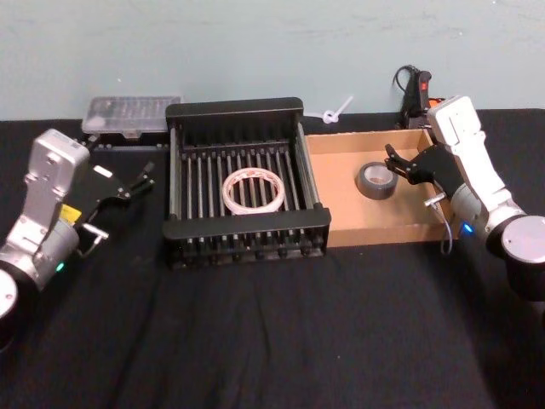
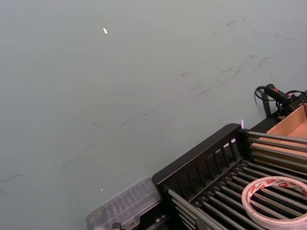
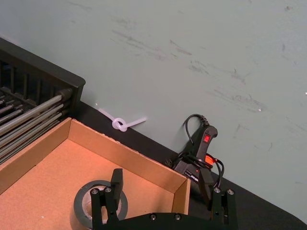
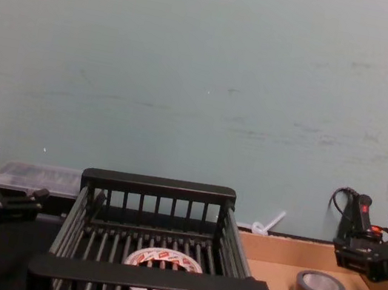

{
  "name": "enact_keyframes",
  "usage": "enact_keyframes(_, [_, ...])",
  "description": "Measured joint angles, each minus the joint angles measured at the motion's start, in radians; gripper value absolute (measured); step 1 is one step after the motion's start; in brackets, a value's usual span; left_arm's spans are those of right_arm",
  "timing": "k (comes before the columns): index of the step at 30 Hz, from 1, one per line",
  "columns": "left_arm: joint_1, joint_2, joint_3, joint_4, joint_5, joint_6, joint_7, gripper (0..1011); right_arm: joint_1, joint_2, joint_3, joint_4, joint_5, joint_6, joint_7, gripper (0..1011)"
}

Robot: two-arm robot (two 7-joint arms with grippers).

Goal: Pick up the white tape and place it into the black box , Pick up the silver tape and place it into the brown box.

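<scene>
Silver tape (image 1: 375,179) lies flat, hole up, in the brown box (image 1: 341,200), just beside the released right pincer (image 1: 397,163).

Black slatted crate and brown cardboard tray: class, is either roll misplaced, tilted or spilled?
Nothing stands out. The cream-white ring of tape lies flat on the bars of the black slatted plastic crate, and the thick silver-grey roll sits flat in the shallow brown cardboard tray. The right gripper is open beside it.
</scene>
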Motion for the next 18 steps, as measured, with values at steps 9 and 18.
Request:
enact_keyframes(9, [0.0,0.0,0.0,0.0,0.0,0.0,0.0,1001,0.0,0.001,-0.001,0.0,0.001,0.001,0.0,1002])
enact_keyframes(18, [0.0,0.0,0.0,0.0,0.0,0.0,0.0,1001,0.0,0.002,-0.002,-0.001,0.002,0.001,0.0,1002])
